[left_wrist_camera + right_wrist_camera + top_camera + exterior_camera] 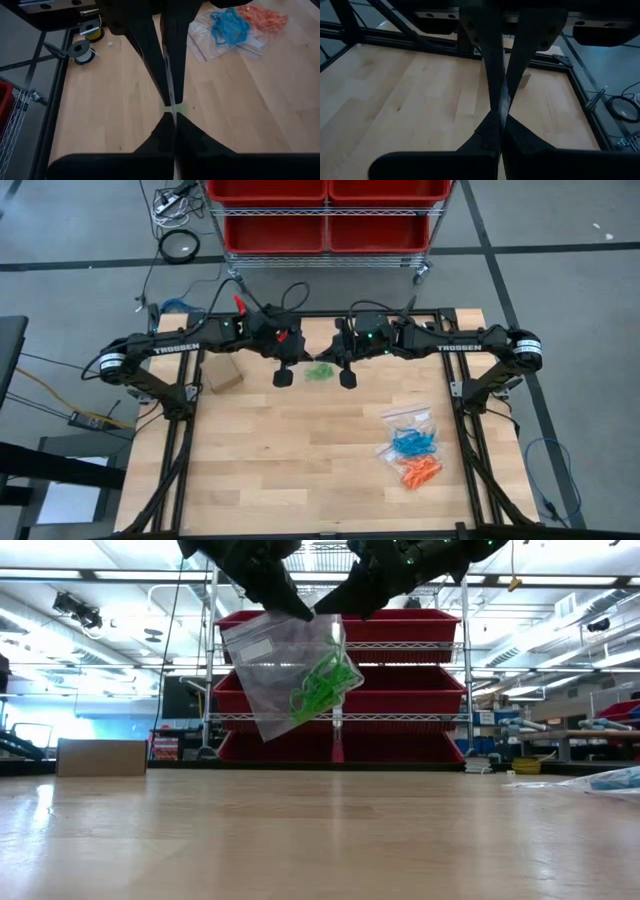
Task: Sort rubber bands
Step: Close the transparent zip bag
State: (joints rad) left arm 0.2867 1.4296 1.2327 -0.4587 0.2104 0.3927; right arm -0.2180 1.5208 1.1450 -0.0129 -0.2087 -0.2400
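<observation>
A clear plastic bag [285,670] with green rubber bands [325,685] inside hangs high above the table between my two grippers. From above, the green bands [320,372] show between my left gripper [283,376] and my right gripper [347,377]. Both grippers are shut on the bag. In the low view my left gripper [300,608] comes down from the left and my right gripper [328,606] from the right, close together. Blue rubber bands [412,443] and orange rubber bands [420,472] lie on clear bags on the table's right side. My left gripper pinches the bag's top edge [303,618] between its two fingers, slanting down from the table's left. In its wrist view the thin edge [173,102] runs between the shut fingers. The bag is lifted clear and hangs tilted below. My right gripper pinches the same top edge near its right corner [330,618], slanting down from the table's right, close beside the left gripper. Its wrist view shows the fingers [492,95] closed on the thin plastic. The bag hangs below, clear of the table.
A small cardboard box [224,376] stands near the table's far left corner. Clear bags [405,418] with the blue and orange bands take up the right side. Bare wood [290,450] lies in the middle and near left. Red bins [400,630] stand beyond the far edge.
</observation>
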